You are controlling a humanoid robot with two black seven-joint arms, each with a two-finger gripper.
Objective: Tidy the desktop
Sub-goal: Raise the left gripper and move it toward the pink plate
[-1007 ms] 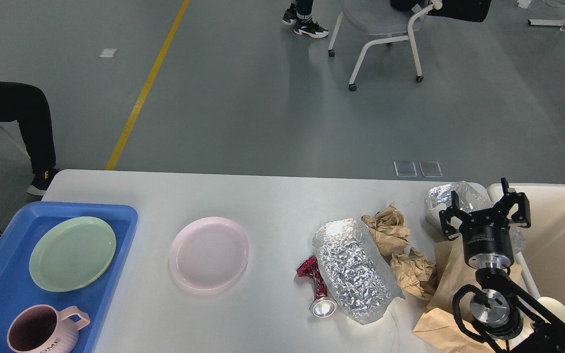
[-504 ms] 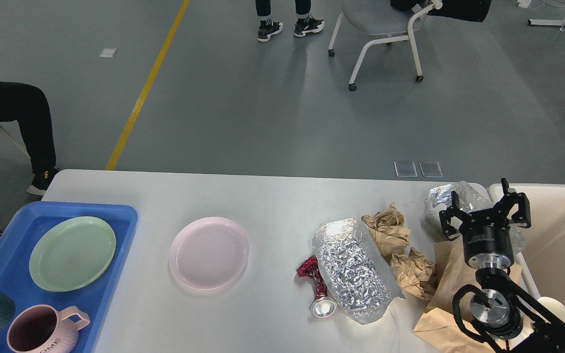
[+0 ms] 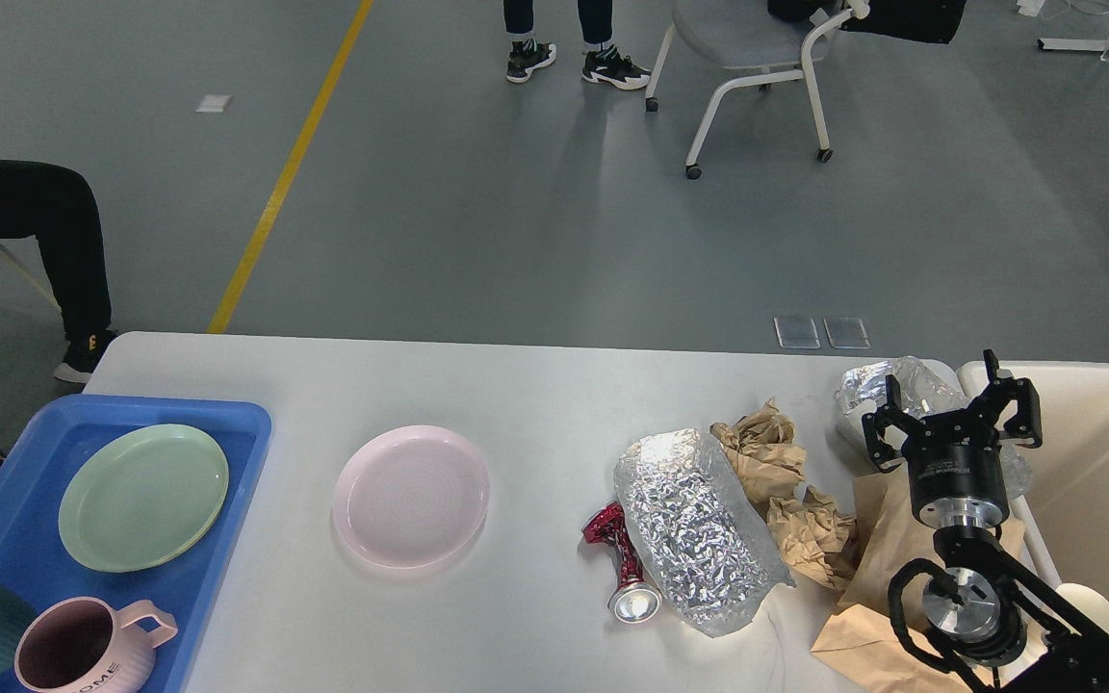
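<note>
So we've got one big white rectangular desktop [image 3: 535,385] right below us, long axis left-right. On it: one blue plastic tray [image 3: 227,423], two plates, two cups, two foil bags. Our right gripper [image 3: 951,409] hovers wide open, holding nothing.

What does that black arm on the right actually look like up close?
The right arm is matte black, built from round drum-like segments with a shiny silver disc at one joint and a black cable looping beside it. A band of tiny white lettering, too small to read, circles the wrist. The right gripper has two black, angular, bracket-like jaws.
</note>
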